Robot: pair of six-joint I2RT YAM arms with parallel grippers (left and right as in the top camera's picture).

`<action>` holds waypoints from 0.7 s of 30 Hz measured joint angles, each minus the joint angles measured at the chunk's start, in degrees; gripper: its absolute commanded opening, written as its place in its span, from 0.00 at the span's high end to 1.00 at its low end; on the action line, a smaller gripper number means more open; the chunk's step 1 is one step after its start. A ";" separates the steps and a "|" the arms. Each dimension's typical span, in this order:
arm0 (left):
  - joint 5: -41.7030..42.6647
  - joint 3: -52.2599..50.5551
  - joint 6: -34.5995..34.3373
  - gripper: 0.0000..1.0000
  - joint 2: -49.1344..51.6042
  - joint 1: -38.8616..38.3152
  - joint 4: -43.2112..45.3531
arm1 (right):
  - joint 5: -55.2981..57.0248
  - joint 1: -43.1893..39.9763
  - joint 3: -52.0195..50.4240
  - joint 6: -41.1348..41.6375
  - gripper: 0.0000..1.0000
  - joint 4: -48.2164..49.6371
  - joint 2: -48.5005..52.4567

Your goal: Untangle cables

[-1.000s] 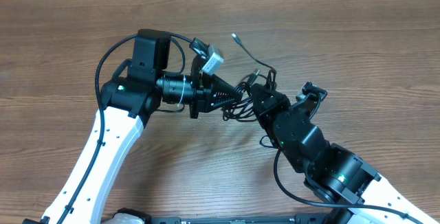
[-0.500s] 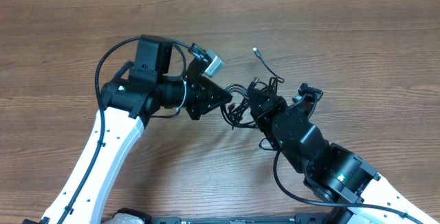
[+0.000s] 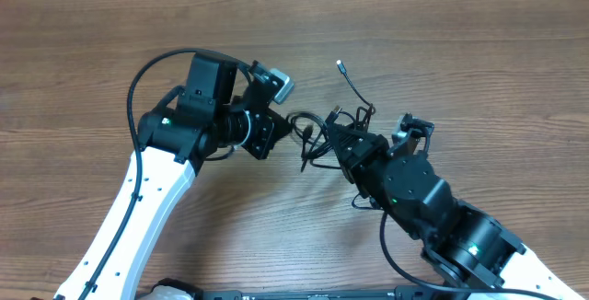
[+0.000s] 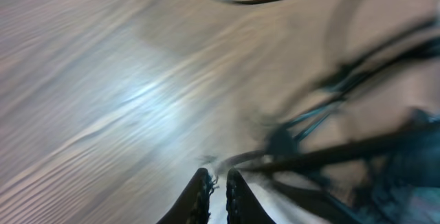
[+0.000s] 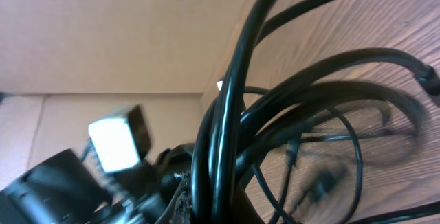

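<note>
The cables [image 3: 319, 136] are a knot of thin black cords in the middle of the table, with one plug end [image 3: 340, 63] sticking out at the back. My right gripper [image 3: 340, 142] is shut on the cables. In the right wrist view a bundle of cords [image 5: 227, 114] runs up from between my right gripper [image 5: 210, 205]. My left gripper [image 3: 294, 127] points at the knot from the left. In the left wrist view my left gripper [image 4: 218, 177] has its tips almost together with nothing between them, and the blurred cables [image 4: 323, 152] lie just ahead on the right.
The wooden table [image 3: 479, 51] fills the view. The left arm's wrist camera [image 3: 281, 84] sits close above the knot, and it also shows in the right wrist view as a pale block, the left wrist camera [image 5: 113, 141]. The arms' own thick black wires loop near both wrists.
My left gripper has drawn back to the left, away from the knot. The knot stays in my right gripper, and the loose plug end has shifted a little to the right.
</note>
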 measured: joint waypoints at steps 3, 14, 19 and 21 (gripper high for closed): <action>-7.13 0.00 -0.17 0.89 0.11 0.87 -0.17 | -1.42 -0.04 0.00 0.00 0.96 1.14 -2.32; -13.53 0.00 -2.78 0.78 0.11 1.36 -0.37 | -4.96 -0.04 0.00 -0.07 0.96 0.85 -3.34; -6.75 0.00 -2.08 0.59 0.11 1.36 -4.11 | -2.43 -0.04 0.00 -1.86 0.96 0.44 -3.34; -3.43 0.00 -0.07 0.53 0.11 1.36 -6.80 | 0.35 -0.07 0.00 -2.45 0.96 -0.68 -3.34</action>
